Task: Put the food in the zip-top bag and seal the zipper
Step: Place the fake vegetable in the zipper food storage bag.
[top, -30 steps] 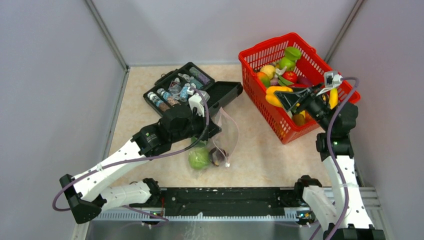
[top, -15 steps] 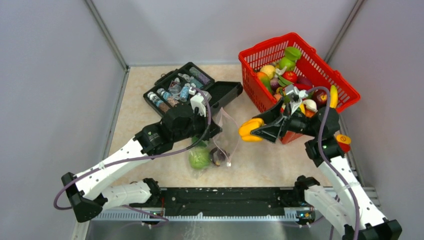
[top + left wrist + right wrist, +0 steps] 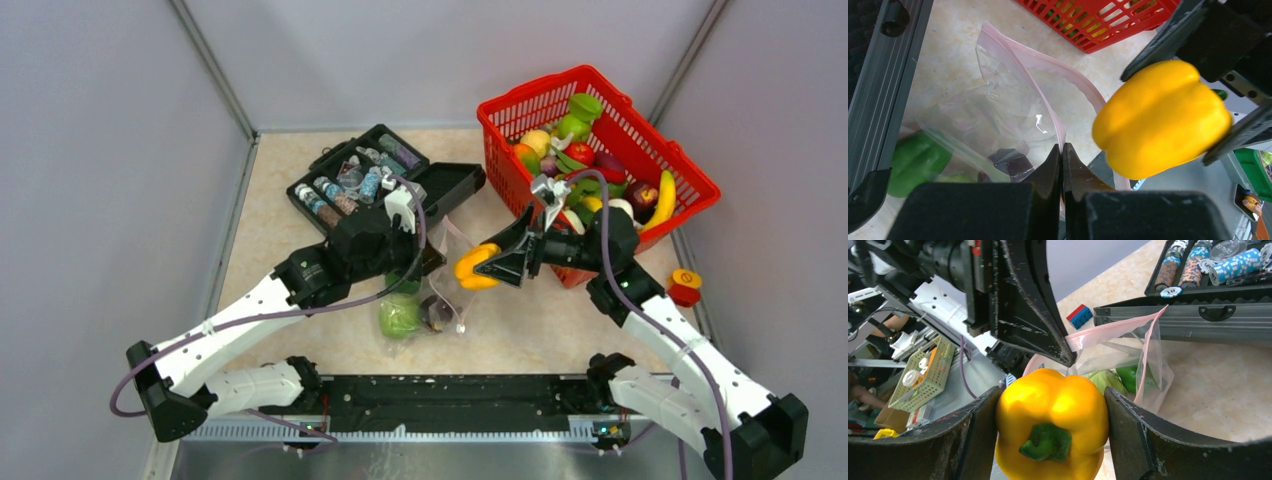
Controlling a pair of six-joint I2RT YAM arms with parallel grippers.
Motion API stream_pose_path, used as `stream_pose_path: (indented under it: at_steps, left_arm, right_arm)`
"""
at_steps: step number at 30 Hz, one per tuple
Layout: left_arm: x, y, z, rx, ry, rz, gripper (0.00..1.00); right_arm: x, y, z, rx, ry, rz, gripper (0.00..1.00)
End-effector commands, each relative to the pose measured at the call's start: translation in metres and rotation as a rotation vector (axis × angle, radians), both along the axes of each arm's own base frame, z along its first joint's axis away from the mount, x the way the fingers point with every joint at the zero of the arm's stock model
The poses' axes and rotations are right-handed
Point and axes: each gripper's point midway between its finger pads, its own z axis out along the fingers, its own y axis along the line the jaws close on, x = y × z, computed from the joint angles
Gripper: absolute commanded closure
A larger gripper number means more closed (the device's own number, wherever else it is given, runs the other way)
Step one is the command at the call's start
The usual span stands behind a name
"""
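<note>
The zip-top bag [image 3: 452, 270] lies on the bench [image 3: 540, 320] left of centre, just near of the open black case [image 3: 455, 185] and well left of the red basket [image 3: 530, 100]. It is clear and crinkled, and its mouth stands lifted and gaping. In the left wrist view the pinkish zipper [image 3: 1048, 62] splits into two strips that curve apart. Down in the bag's near end sit a green cabbage [image 3: 398, 317] and a dark purple fruit [image 3: 436, 313], side by side and touching the bench through the plastic.

The yellow pepper [image 3: 474, 268] is glossy and lobed. Its green stem faces the right wrist camera. It hangs in the air just right of the bag's open mouth, near the raised zipper edge; whether it touches the plastic cannot be told.

The left arm runs from its base at the near left diagonally toward the far right. Its left hand [image 3: 424, 262] is over the bag, clenched, with the fingers [image 3: 1053, 165] pressed flat together. One pink strip passes between their tips, so it pinches the bag's mouth edge and holds it up off the bench.

The right arm leans from its near-right base toward the far left, and its forearm lies roughly level and points left. The right hand [image 3: 497, 266] grasps the pepper, one finger on each side of its body, and aims it at the bag's mouth. The basket behind it holds more toy fruit and vegetables.
</note>
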Motion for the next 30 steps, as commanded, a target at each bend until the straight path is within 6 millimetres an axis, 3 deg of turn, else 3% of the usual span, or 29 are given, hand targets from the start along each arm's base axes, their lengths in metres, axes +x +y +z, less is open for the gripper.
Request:
stream_pose_path:
  at_steps: [1,5,11,21,30]
  left_arm:
    - [0.003,-0.005,0.025,-0.052,-0.052,-0.012,1.0]
    - [0.003,-0.006,0.025,-0.052,-0.052,-0.012,1.0]
    - [0.004,-0.006,0.027,-0.054,-0.057,-0.01,1.0]
    - [0.003,-0.005,0.035,-0.071,-0.077,-0.012,1.0]
    - [0.005,0.002,0.046,-0.093,-0.11,0.015,1.0]
  right_arm:
    - [0.015,0.009,0.011,-0.02,-0.068,-0.066,0.55]
    - [0.027,0.011,-0.01,-0.146,-0.045,-0.138,0.54]
    - [0.038,0.01,-0.02,-0.232,-0.053,-0.232,0.47]
    - [0.041,0.018,0.0,-0.122,-0.084,-0.26,0.46]
    - [0.036,0.025,-0.005,-0.143,-0.09,-0.251,0.38]
